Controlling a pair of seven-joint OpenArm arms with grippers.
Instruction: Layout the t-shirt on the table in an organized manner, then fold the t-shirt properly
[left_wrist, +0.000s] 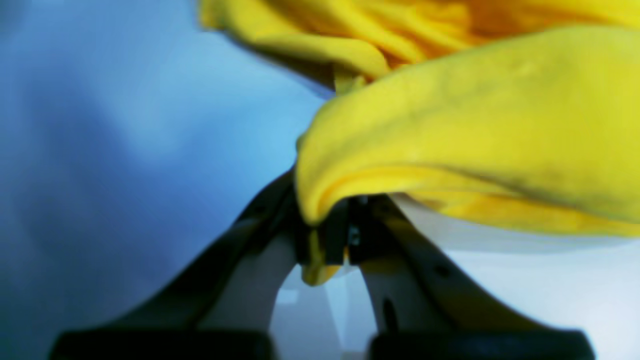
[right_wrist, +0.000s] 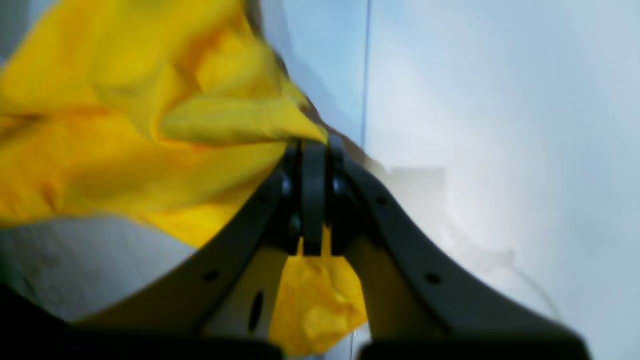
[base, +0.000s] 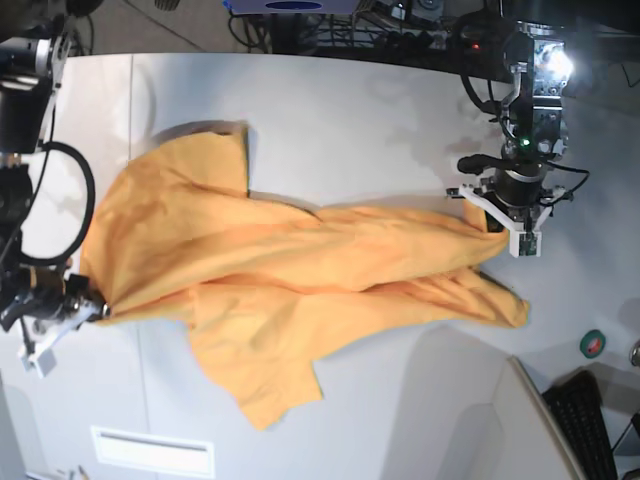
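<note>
The t-shirt (base: 300, 290) lies across the middle of the table (base: 350, 110) in the base view, stretched from the left edge of the frame to the right but far from flat. Long ridges of gathered cloth run along its length, one flap reaches toward the upper left, another hangs toward the lower centre, and a loose corner spills out at the lower right. Which part is a sleeve and which the hem cannot be told from this bunching.

The left gripper (left_wrist: 340, 235) sits at the right end of the cloth in the base view. In its wrist view the jaws are closed tight on a rolled edge of the yellow fabric, with a small tuft poking out below the fingertips. The right gripper (right_wrist: 312, 200) is at the left end of the cloth, low in the left of the base frame. Its jaws are likewise pressed together on the cloth, a crumpled bit of which shows through behind them.

As a judgement, the work is in the laying-out stage: both ends are gripped and the shirt is drawn out between the arms, which suits pulling it taut. The cloth is not yet spread smooth, sleeves are not arranged, and no fold has been made. Flattening the body and all of the folding remain.
</note>
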